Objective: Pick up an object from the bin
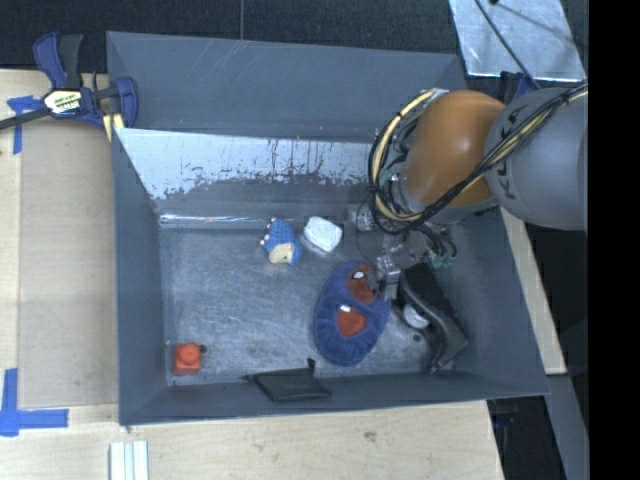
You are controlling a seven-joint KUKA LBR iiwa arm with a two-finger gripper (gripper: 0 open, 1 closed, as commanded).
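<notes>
Gripper (387,267) is over the blue plush (332,336) at its 1 o'clock end. The plush runs 1–7 o'clock. Can't tell the jaw state.

One camera looks steeply down into the bin (230,313), slightly oblique.

Bin (280,88) is holding six items: one blue plush piece (345,340), one blue-yellow toy (281,242), one white lump (322,234), one orange block (187,357), one flat black piece (290,385), one bent black piece (438,326).
</notes>
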